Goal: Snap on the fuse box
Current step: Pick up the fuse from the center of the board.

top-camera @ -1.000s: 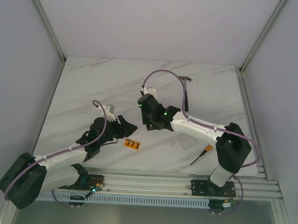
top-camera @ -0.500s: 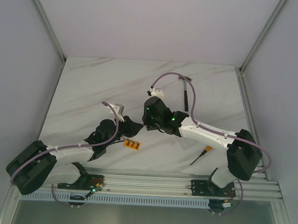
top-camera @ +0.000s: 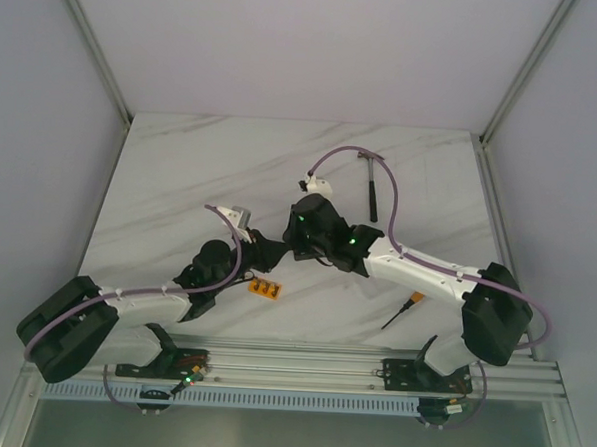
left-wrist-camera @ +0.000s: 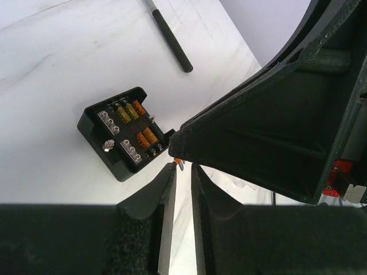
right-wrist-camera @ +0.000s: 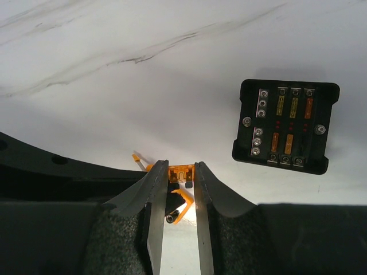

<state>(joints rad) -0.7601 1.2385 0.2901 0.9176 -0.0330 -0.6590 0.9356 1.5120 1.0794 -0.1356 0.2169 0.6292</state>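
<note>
- The black fuse box (right-wrist-camera: pixel 285 126) is seen lying flat on the white marbled desk (right-wrist-camera: pixel 86 46), slotted face up, near both sets of fingers but apart from them.
- The right fingers (right-wrist-camera: pixel 153 200) are clamped on a small orange fuse (right-wrist-camera: pixel 180 172).
- The left fingers (left-wrist-camera: pixel 163 200) are nearly together, with an orange piece (left-wrist-camera: pixel 178 164) at their tips; whether it is gripped cannot be told.

Hammer (top-camera: pixel 372 192) behind fuse box (right-wrist-camera: pixel 285 126), on table (top-camera: pixel 181 177)

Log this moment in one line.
right gripper: shut on orange fuse | left gripper: grip unclear | fuse box: on table
</note>
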